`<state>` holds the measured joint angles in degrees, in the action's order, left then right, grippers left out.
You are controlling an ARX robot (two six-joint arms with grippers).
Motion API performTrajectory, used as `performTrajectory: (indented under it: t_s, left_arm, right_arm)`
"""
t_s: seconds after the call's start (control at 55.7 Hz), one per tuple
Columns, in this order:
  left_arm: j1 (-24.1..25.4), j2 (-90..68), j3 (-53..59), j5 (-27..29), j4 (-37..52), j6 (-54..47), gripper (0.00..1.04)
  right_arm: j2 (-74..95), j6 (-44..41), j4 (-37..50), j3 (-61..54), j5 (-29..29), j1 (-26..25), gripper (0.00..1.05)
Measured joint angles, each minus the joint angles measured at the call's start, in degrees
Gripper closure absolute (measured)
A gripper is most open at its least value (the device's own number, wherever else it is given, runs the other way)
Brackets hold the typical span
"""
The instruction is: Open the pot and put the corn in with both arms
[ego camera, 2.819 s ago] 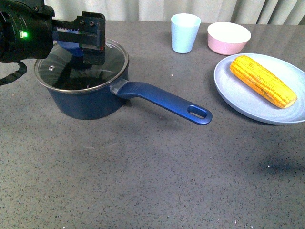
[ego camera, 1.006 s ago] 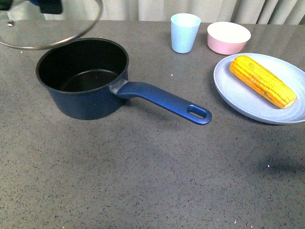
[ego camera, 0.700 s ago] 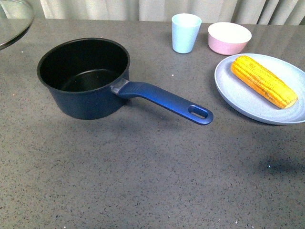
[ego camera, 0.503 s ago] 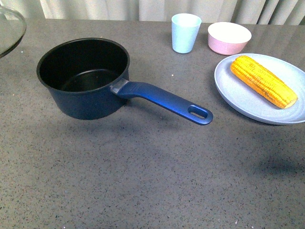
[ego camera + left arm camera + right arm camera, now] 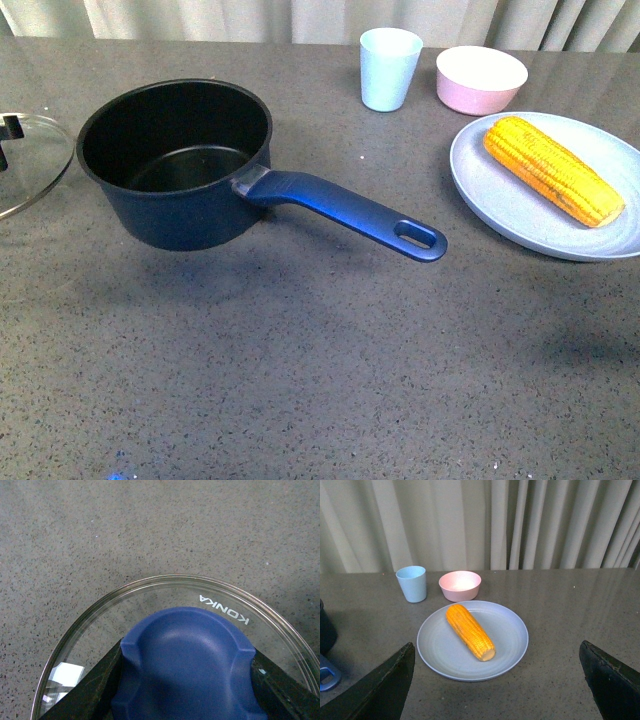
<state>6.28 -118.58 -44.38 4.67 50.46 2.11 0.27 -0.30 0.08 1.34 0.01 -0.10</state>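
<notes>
Grey speckled worktop (image 5: 300, 380) runs back to pale curtains (image 5: 470, 525), with the uncovered blue pot (image 5: 175, 165) standing left of centre, its long handle (image 5: 340, 212) pointing toward the blue plate (image 5: 520, 215) on the right. Just left of the pot the glass lid (image 5: 40, 165) hangs low, its blue knob (image 5: 185, 655) pinched by the left tool (image 5: 186, 690); whether it touches the worktop I cannot tell. Corn (image 5: 552, 170) lies on the plate, well apart from the pot, a pink bowl (image 5: 481, 78) and pale blue cup (image 5: 389, 68) behind it, and the right tool (image 5: 496, 650) hangs spread wide facing them.
</notes>
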Motion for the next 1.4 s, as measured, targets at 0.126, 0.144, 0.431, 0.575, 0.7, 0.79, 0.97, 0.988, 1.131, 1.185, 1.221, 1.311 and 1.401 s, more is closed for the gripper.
performTrajectory:
  t_s: [0.126,0.144,0.431,0.575,0.7,0.79,0.97,0.988,1.131,1.185,1.221,1.311,1.401]
  left_arm:
    - [0.1,-1.8,-0.8,0.1,0.8,0.1,0.50]
    - [0.1,-1.9,-0.8,0.1,0.9,0.1,0.50]
    - [-0.3,-5.2,-1.0,0.1,4.3,0.2,0.50]
    - [-0.3,-6.4,-1.1,0.2,5.4,0.3,0.50]
    - [-0.3,-7.4,-1.1,0.5,5.9,0.3,0.50]
    - [-0.5,-8.1,-1.2,1.1,6.7,0.3,0.50]
    - [-0.8,-8.6,-1.3,1.5,7.0,0.3,0.50]
    - [-0.8,-8.6,-1.3,1.6,7.0,0.3,0.50]
    - [-1.5,-8.6,-0.9,1.4,7.5,0.7,0.26]
    - [-1.8,-8.2,0.3,1.4,8.2,0.6,0.15]
    - [-1.9,-7.5,1.7,1.4,8.7,0.6,0.07]
    - [-2.0,-4.7,5.1,1.4,9.9,1.0,0.09]
    - [-1.4,0.1,9.6,1.1,11.2,1.7,0.09]
  right_arm:
    - [0.0,0.0,0.0,0.0,0.0,0.0,0.09]
    - [0.0,0.0,0.0,0.0,0.0,0.0,0.09]
    - [0.0,0.1,0.0,0.0,0.0,0.0,0.09]
    - [0.0,0.1,0.0,0.0,0.0,0.0,0.09]
    - [0.0,0.1,0.0,0.0,0.0,0.0,0.09]
    - [0.0,0.1,0.0,0.0,0.0,0.0,0.09]
    - [0.0,0.1,0.0,0.0,0.0,0.0,0.09]
    - [0.0,0.1,0.0,0.0,0.0,0.0,0.09]
    - [0.0,0.1,0.0,0.0,0.0,0.0,0.09]
    - [0.0,0.1,0.0,0.0,0.0,0.0,0.09]
    - [0.0,0.1,0.0,0.0,0.0,0.0,0.09]
    - [0.0,0.1,0.0,0.0,0.0,0.0,0.09]
    - [0.0,0.1,0.0,0.0,0.0,0.0,0.09]
